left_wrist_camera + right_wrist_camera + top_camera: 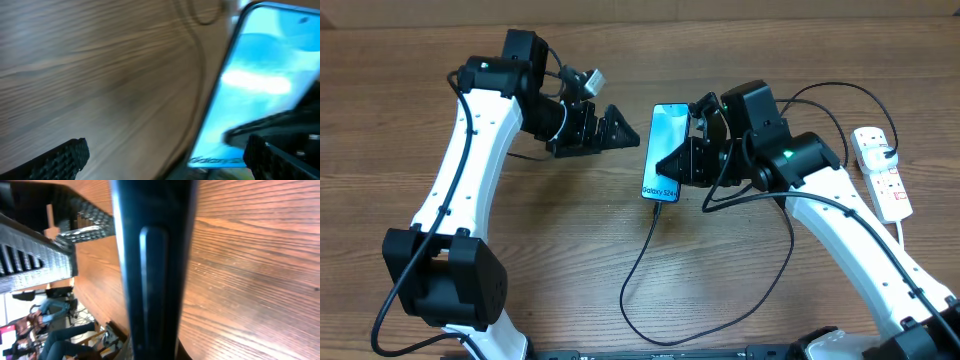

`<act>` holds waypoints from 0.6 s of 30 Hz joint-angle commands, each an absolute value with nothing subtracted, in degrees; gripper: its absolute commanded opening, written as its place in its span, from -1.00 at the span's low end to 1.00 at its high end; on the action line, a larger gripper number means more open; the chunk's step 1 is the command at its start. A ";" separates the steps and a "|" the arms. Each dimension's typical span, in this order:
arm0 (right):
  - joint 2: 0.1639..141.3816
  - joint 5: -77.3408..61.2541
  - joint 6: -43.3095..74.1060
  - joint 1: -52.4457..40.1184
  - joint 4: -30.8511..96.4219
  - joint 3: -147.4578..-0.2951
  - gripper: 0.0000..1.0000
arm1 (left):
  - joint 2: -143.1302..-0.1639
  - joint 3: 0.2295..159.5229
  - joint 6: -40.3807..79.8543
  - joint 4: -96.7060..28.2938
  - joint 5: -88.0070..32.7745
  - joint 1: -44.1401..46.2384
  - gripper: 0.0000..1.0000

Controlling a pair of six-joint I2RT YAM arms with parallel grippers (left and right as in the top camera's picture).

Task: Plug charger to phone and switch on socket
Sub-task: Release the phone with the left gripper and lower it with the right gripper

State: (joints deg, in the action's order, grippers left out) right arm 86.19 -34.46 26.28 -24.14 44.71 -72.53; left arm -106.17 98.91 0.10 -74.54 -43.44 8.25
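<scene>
The phone (665, 140), its blue screen lit, is held tilted above the table's middle. My right gripper (688, 152) is shut on the phone's right edge. That dark edge (155, 270), with a side button, runs down the middle of the right wrist view and hides my own fingertips. The charger (636, 262), a thin black cable, meets the phone's lower end and loops across the table towards the socket (882, 172) at the far right. My left gripper (625, 128) hangs open just left of the phone (260, 85), touching nothing. Its fingers (65, 155) stand wide apart over bare wood.
The white power strip has red switches, a black plug in it and a white cord running towards the front, under the right arm. The black cable's loop (760, 290) lies in front of the right arm. The table's far edge runs just behind both arms.
</scene>
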 commanded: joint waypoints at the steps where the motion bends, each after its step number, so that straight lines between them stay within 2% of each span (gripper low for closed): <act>1: 88.07 -33.04 25.45 -24.36 44.31 -72.71 -0.93 | -104.88 99.24 0.45 -74.52 -31.94 8.32 1.00; 8: 93.51 -33.01 25.43 -24.36 44.29 -72.71 -0.92 | -104.88 99.24 0.43 -74.50 -23.73 8.32 1.00; 18: 101.91 -31.31 25.19 -24.43 44.05 -72.71 -0.92 | -104.88 99.24 0.43 -73.43 -23.53 8.32 0.99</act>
